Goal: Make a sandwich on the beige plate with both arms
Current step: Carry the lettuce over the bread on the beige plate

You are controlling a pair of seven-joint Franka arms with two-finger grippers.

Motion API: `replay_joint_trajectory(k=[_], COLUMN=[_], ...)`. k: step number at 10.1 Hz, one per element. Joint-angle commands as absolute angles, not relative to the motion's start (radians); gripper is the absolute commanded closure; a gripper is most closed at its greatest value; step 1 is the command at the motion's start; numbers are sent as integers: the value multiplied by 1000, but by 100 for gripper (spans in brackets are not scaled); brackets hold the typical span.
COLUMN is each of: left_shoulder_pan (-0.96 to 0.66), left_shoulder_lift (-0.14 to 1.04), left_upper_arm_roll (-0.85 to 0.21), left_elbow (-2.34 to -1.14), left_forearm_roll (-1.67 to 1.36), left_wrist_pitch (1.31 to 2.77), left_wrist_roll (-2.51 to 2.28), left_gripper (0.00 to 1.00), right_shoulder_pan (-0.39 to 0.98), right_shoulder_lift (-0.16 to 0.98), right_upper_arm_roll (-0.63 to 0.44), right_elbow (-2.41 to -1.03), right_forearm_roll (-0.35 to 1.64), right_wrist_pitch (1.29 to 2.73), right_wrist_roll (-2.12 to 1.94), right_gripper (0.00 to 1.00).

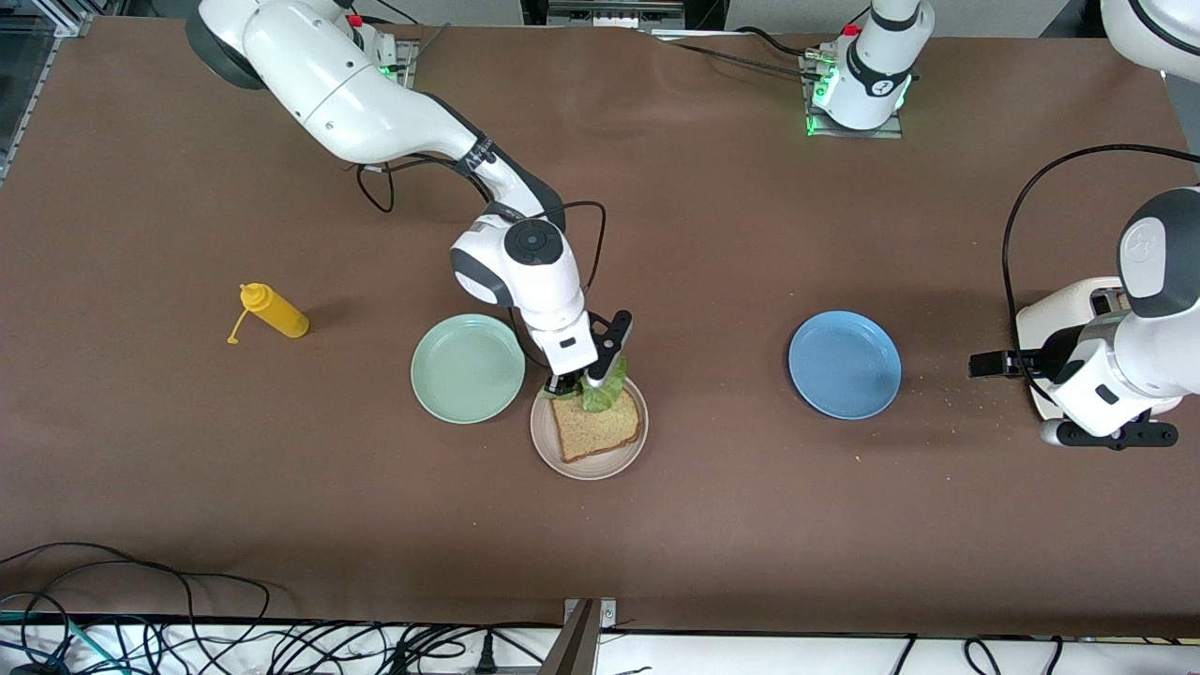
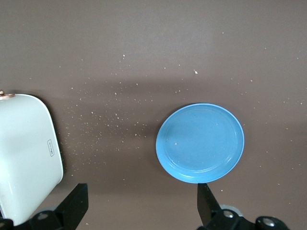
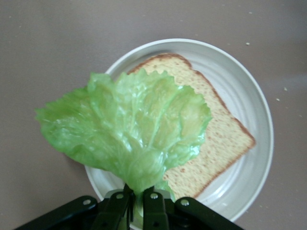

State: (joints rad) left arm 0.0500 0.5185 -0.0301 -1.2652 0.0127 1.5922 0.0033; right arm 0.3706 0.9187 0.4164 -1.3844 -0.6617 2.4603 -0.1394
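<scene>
The beige plate [image 1: 589, 429] [image 3: 249, 124] lies mid-table with one slice of brown bread [image 1: 596, 424] [image 3: 220, 139] on it. My right gripper [image 1: 589, 378] [image 3: 139, 203] hangs over the plate's edge nearest the robots, shut on the stem of a ruffled green lettuce leaf [image 1: 605, 384] [image 3: 129, 127]. The leaf spreads above the bread and the plate's rim. My left gripper [image 1: 989, 364] [image 2: 141, 206] waits open and empty over bare table between the blue plate [image 1: 845, 364] [image 2: 200, 142] and the white toaster [image 1: 1069, 323] [image 2: 26, 155].
A mint-green plate [image 1: 468, 367] lies near the beige plate toward the right arm's end. A yellow squeeze bottle [image 1: 272, 311] lies on its side farther that way. Crumbs dot the cloth around the toaster and the blue plate.
</scene>
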Motion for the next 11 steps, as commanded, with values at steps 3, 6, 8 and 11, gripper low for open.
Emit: replay_joint_trajectory(k=[3,6,8,11], left_shoulder_pan=[61,60,60,48], left_shoulder_lift=[508,508,508,514], left_upper_arm_roll=[-31,-31,-31,-31], left_elbow=[-1279,-1279,-1279,-1279], left_forearm_roll=[51,49,49,51], left_wrist_pitch=[1586,1586,1586,1586], left_wrist_roll=[11,8,2,-35], left_gripper=[0,0,0,0], right_shoulder_pan=[391,382,380,382], right_shoulder_lift=[934,920,920,931], right_upper_arm_roll=[399,400,400,399], right_elbow=[-1347,-1312,-1295,-1287], right_forearm_roll=[-680,-663,-646,-650], right_wrist_pitch=[2456,2445,2445,2448], right_wrist_roll=[-164,-172,-169,-172], right_gripper=[100,100,100,100])
